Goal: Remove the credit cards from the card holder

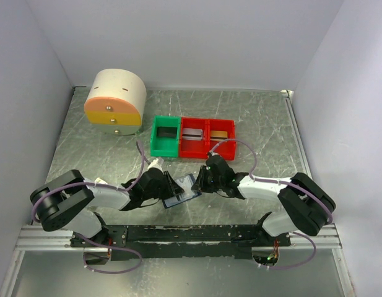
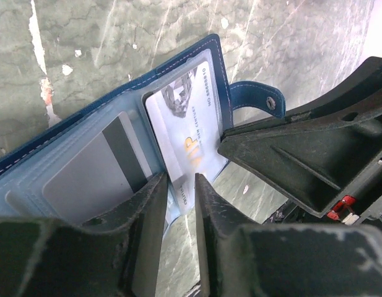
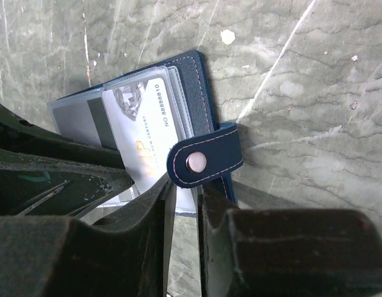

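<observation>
Jaws straddle open card holder; 2 credit cards in sleeves.

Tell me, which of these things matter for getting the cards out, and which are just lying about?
For the job: card holder, white credit card, grey credit card.
Lying about: round drawer unit, green bin, red two-compartment bin.

Your top camera sits above and behind the arms and looks down on the whole table, with the far edge at the top of its view. Each wrist camera hangs very close over the open card holder by the near edge, facing it from opposite sides. All three views share that holder, which is small from above.
</observation>
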Action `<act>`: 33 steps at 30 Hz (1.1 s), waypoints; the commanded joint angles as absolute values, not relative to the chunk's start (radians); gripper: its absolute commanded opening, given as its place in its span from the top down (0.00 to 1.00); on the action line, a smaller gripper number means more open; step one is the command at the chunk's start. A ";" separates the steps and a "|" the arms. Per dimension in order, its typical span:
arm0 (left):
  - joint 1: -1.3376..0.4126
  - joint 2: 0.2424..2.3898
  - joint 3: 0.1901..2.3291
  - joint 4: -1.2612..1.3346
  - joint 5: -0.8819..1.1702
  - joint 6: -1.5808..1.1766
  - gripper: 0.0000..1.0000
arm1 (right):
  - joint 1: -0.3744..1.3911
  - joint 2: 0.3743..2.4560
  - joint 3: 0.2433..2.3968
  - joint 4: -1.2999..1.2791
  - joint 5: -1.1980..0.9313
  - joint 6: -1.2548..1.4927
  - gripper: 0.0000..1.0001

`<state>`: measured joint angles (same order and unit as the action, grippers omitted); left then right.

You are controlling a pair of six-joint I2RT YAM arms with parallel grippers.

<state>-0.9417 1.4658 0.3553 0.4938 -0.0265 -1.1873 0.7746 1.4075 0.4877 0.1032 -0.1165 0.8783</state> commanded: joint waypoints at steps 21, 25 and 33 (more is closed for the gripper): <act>-0.953 1.372 0.423 0.256 0.051 -1.008 0.93 | 0.774 1.273 0.486 -0.009 -0.139 0.832 0.77; -0.953 1.390 0.475 0.170 0.099 -0.910 0.93 | 0.775 1.234 0.509 -0.017 -0.169 0.812 0.76; -0.951 1.445 0.580 0.032 0.132 -0.784 0.93 | 0.775 1.264 0.512 0.006 -0.178 0.825 0.76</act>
<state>-0.9455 1.4216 0.5190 0.1432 0.0944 -0.8848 0.7734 1.2442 0.5087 0.0021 -0.1699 0.8257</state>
